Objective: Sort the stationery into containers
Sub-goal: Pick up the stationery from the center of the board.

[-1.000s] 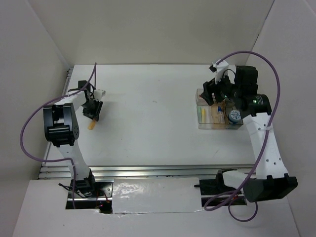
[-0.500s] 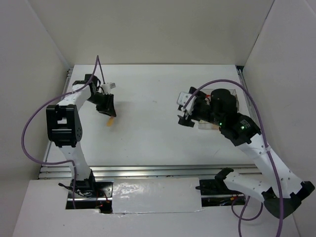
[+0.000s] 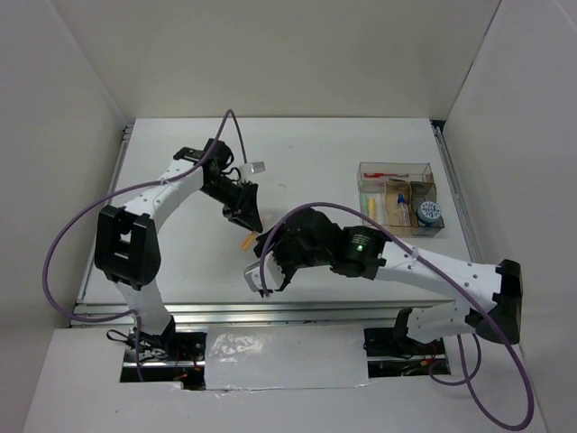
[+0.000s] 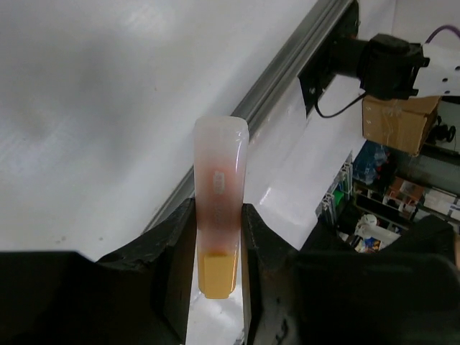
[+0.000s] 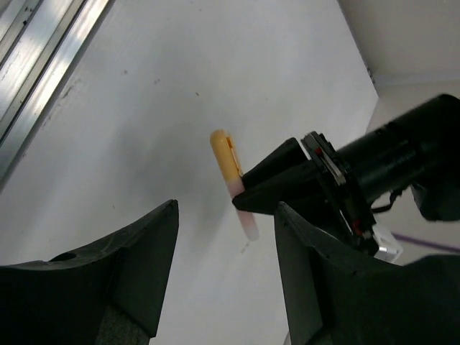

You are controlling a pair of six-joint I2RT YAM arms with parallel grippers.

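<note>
1. Big change over the last second: both arms have swung in toward the middle of the counter (image 3: 297, 153). The left end effector (image 3: 249, 225) was over by the left edge and has now reached out to the centre. The right end effector (image 3: 266, 249) was over the box (image 3: 394, 165) by the right edge and has come right across to meet it.

2. The left end effector is clamped on the orange marker (image 3: 250, 241). In the left wrist view, the fingers of the left end effector (image 4: 218, 233) pinch the pale translucent body, and the marker (image 4: 219, 194) has its orange cap end sticking out free. It looks held up off the counter, around the middle and a bit toward the near edge.

3. The right end effector (image 5: 226, 241) is spread wide with nothing in it. In the right wrist view, the marker (image 5: 230, 167) sits ahead of it, roughly lined up with the gap between its fingers. It isn't between them yet, and the left end effector (image 5: 284, 180) is gripping it from the side.

4. To me this looks like a handover being set up. The box is well away by the right edge, which is the right arm's side.

5. The box already holds a yellow marker (image 3: 370, 209), a blue-white roll (image 3: 427, 212) and a red pen (image 3: 388, 177), so sorting looks well along. I don't see any other loose items on the counter.
</note>
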